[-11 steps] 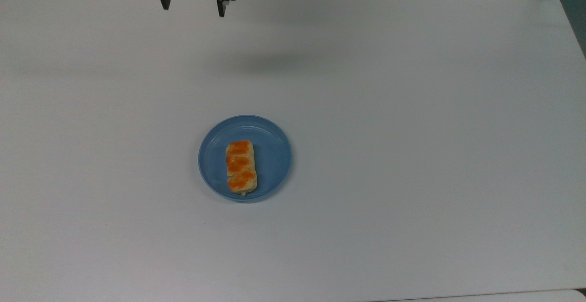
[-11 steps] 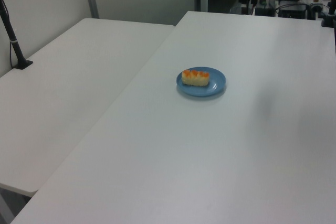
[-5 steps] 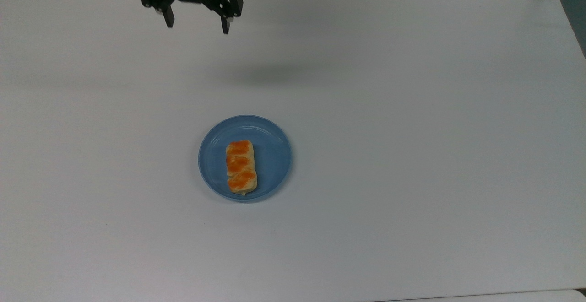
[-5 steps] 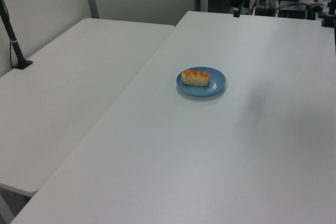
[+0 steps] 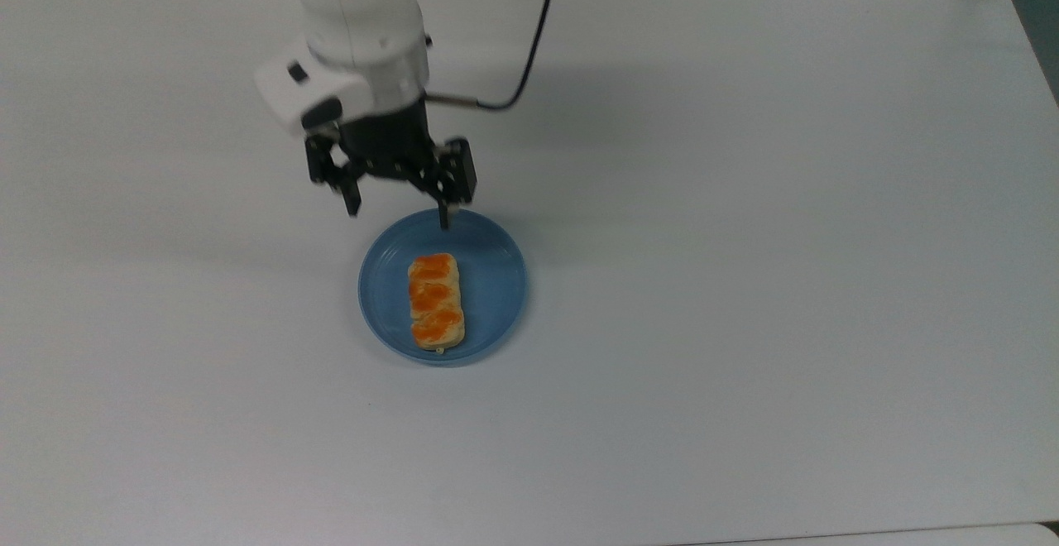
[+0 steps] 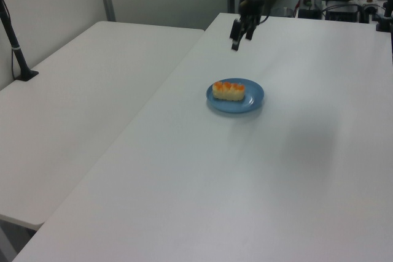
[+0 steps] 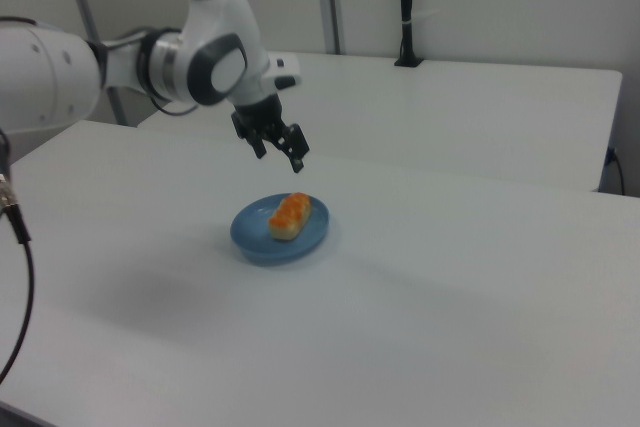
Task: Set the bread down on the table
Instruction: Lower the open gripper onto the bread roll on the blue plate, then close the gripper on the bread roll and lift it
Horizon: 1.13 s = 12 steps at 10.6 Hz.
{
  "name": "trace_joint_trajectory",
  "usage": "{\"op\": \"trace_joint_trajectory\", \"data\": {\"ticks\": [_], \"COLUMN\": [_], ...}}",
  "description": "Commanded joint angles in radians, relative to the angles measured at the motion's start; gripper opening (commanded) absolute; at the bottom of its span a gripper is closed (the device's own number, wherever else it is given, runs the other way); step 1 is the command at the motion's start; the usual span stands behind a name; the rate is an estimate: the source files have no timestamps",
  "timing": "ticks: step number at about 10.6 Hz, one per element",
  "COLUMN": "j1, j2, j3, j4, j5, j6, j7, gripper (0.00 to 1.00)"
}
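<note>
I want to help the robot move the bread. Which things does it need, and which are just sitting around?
Needed: the bread, the blue plate it lies on, the table, the open gripper.

Just around: the second table, the black post.

The orange-glazed bread [image 5: 436,301] lies flat on a plate on the white table [image 5: 745,240].

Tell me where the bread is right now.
The bread lies on the blue plate near the middle of the table, slightly toward the top view's left of the plate's centre. The open gripper hangs above the plate's far rim.
</note>
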Motion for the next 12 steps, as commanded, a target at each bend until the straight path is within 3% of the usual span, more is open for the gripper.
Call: {"op": "trace_joint_trajectory", "data": {"ticks": [1, 5, 7, 9, 10, 12], "j1": [0.027, 0.059, 0.073, 0.076, 0.074, 0.078], "j2": [0.109, 0.156, 0.198, 0.205, 0.205, 0.204], "j3": [-0.004, -0.004, -0.004, -0.004, -0.004, -0.004], "j4": [0.038, 0.017, 0.015, 0.003, 0.003, 0.001], "j5": [0.004, -0.043, -0.109, -0.126, -0.133, -0.142], "j6": [0.124, 0.152, 0.154, 0.154, 0.154, 0.151], "j7": [0.020, 0.011, 0.011, 0.009, 0.008, -0.012], "gripper": [1.00, 1.00, 0.89, 0.85, 0.76, 0.43]}}
